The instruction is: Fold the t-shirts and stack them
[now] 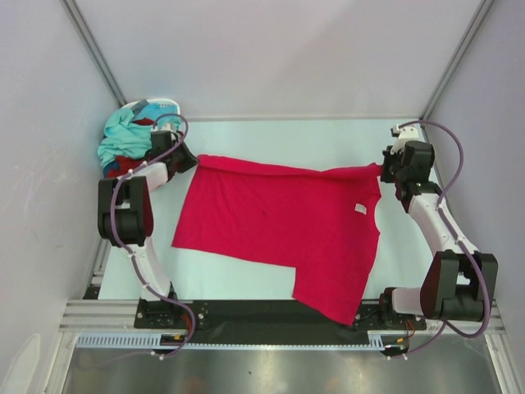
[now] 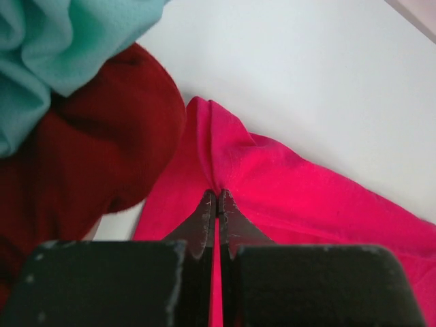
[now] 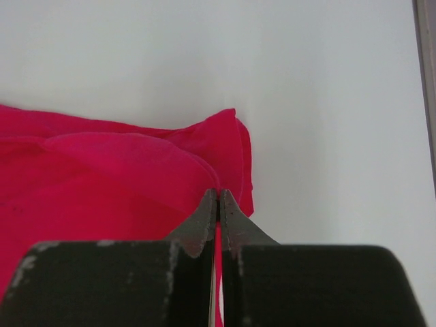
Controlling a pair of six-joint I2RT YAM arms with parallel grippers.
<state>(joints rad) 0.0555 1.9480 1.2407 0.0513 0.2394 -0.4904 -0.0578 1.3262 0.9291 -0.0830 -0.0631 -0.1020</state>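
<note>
Top view, pink shirt (image 1: 279,222): spread across mid-table. Its far edge is drawn in a line from 10 o'clock to 2 o'clock, and its near-right part runs down to 5 o'clock, close to the arm bases.
Top view, left gripper (image 1: 194,159): at the shirt's 10 o'clock corner; jaws too small to read here.
Top view, right gripper (image 1: 383,170): at the 2 o'clock corner, near the neck opening and its white label (image 1: 359,209).
Top view, pile: teal shirt (image 1: 121,135) over maroon shirt (image 1: 123,166), heaped in the basket (image 1: 164,104) and spilling over its rim at the table's (image 1: 328,139) 10 o'clock, just beside the left gripper.
Left wrist, left gripper (image 2: 217,194): jaws pinched shut on a puckered fold of pink shirt. The maroon shirt lies at 9 o'clock, right beside the pink edge, though contact cannot be told. The teal shirt is at 11 o'clock.
Right wrist, right gripper (image 3: 217,194): jaws clamped on the pink shirt's doubled corner, with bare table from 12 to 3 o'clock.
Step, as judged: folding the pink shirt's far side over towards the near side; nothing is stacked yet.
How to do it well: move both grippers together and level, with the far edge taut. Mind the left side so you don't drag the maroon shirt along.
Only the top view shows: the shirt's whole outline, the 5 o'clock part and the label.
Only the wrist views show: that each grip bites cloth, and how close the pile sits to the left pinch.
</note>
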